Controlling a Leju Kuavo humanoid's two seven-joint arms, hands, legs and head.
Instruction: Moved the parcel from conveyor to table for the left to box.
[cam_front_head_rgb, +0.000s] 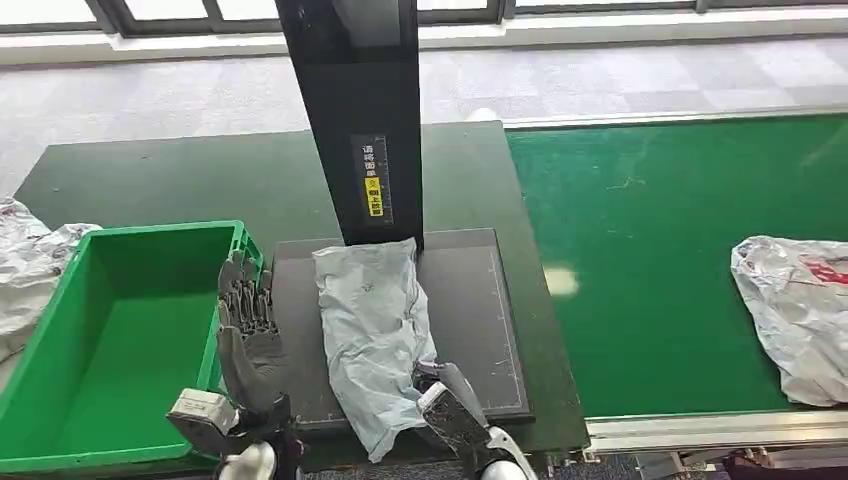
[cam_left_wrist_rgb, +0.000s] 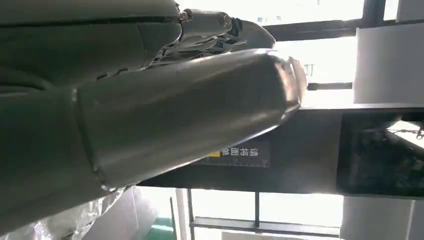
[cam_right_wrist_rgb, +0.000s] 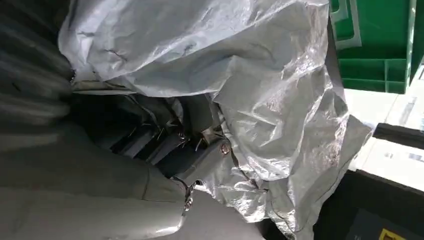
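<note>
The green box (cam_front_head_rgb: 120, 340) beside my left hand (cam_front_head_rgb: 250, 335) has nothing in it. The black post (cam_front_head_rgb: 360, 110) wears a yellow and black label (cam_front_head_rgb: 373, 180); I can't read its words. The parcel (cam_front_head_rgb: 372, 330) lies on the dark mat (cam_front_head_rgb: 480, 310) on the table (cam_front_head_rgb: 200, 190). My right hand (cam_front_head_rgb: 445, 395) is open at its near end. My left hand stands just beside it, fingers straight, holding nothing.

Black post (cam_front_head_rgb: 355, 110): label (cam_front_head_rgb: 373, 178), white Chinese characters, yellow patch; not legible
</note>
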